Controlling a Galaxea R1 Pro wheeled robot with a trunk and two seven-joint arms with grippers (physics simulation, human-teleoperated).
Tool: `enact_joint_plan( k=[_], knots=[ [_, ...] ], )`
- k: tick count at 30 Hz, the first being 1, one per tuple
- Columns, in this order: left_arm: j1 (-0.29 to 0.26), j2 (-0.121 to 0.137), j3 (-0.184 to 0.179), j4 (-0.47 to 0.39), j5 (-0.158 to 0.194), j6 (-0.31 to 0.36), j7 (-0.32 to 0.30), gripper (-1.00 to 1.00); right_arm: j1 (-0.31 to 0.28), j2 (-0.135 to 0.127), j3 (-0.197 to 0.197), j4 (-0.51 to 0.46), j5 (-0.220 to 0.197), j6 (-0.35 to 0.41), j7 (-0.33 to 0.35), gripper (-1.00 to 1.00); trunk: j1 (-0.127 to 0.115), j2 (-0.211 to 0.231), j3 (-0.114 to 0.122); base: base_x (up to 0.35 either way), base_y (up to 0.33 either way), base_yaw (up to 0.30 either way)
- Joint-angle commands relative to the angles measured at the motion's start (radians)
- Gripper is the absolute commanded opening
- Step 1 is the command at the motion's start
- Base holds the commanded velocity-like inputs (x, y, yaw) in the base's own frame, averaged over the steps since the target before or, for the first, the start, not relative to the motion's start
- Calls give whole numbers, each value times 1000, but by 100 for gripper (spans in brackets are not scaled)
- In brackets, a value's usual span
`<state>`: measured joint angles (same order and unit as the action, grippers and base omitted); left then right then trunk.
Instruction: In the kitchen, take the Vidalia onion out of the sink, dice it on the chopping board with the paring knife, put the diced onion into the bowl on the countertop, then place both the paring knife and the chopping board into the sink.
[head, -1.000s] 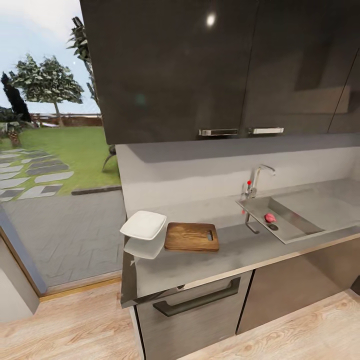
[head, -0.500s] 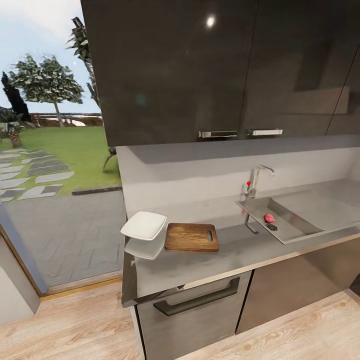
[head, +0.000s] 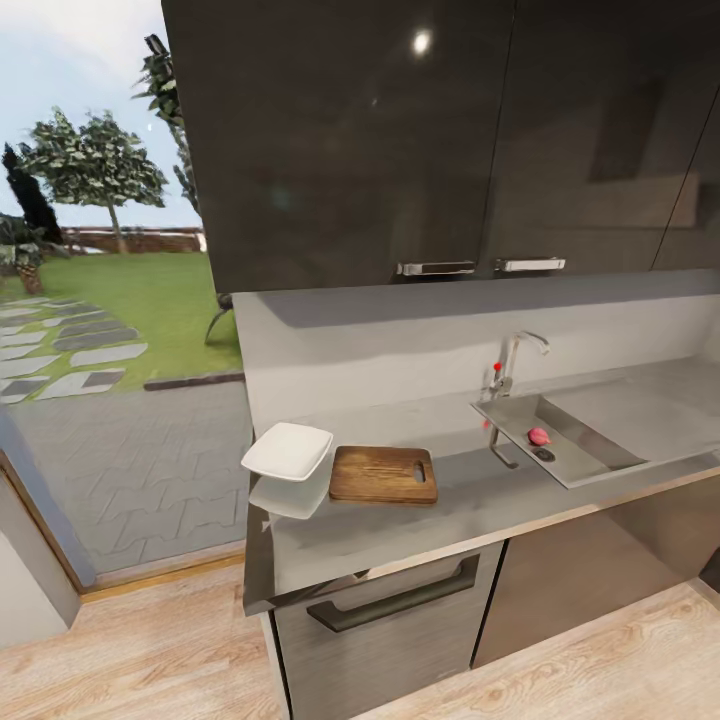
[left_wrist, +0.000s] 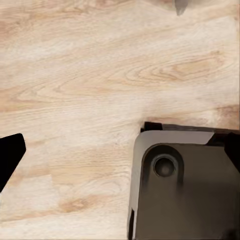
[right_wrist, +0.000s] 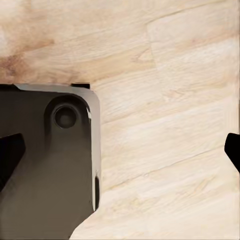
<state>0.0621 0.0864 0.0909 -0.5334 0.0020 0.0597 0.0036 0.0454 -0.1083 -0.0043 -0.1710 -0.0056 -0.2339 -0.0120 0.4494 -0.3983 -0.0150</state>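
Observation:
In the head view the pinkish-red Vidalia onion (head: 539, 436) lies in the steel sink (head: 585, 455) beside the drain. The dark brown chopping board (head: 380, 475) lies flat on the grey countertop (head: 470, 510), left of the sink. The white bowl (head: 288, 450) stands at the countertop's left end, touching the board's left side. The paring knife is out of view. My left gripper (left_wrist: 120, 152) and right gripper (right_wrist: 120, 152) hang open over the wooden floor, far from the counter, nothing between their fingers.
A chrome tap (head: 512, 362) with a red knob stands behind the sink. Dark wall cabinets (head: 400, 140) hang above the counter and dark cabinets sit under it. A glass wall to a garden is at left. My dark base (left_wrist: 185, 190) shows below both grippers.
The head view has shifted very slightly. Nothing on the counter or in the sink has moved.

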Motion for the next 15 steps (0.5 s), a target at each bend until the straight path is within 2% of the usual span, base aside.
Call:
enact_joint_plan(
  k=[1,2,3,4,6,9,12,15],
  knots=[
    [1,0,9,-20,0,6,0,100,1,-1,0,-17,-1,-7,-1,100,1,-2,-2,0,0,0],
    [1,1,47,-111,0,0,1,100,1,-4,0,-88,-1,-47,0,100,1,-2,-2,0,0,0],
    [1,1,67,-154,0,-7,1,100,1,-5,1,-114,-1,-69,0,100,1,-2,-2,0,0,0],
    [1,0,109,-230,0,-18,-1,100,1,-5,1,-153,-1,-110,0,100,1,-2,-2,0,0,0],
    [1,-5,147,-306,0,-27,-2,100,1,-5,2,-188,-1,-146,1,100,1,-2,-2,0,0,0],
    [1,-13,176,-396,0,-34,-6,100,1,-6,3,-222,-1,-188,0,100,1,-2,-2,0,0,0],
    [18,5,193,-377,6,-17,11,100,18,-23,-14,-204,-1,-170,-1,100,1,-2,-2,0,0,0],
    [35,16,210,-360,6,0,17,100,35,-27,-13,-187,-1,-153,-1,100,1,-2,-2,0,0,0]
  ],
)
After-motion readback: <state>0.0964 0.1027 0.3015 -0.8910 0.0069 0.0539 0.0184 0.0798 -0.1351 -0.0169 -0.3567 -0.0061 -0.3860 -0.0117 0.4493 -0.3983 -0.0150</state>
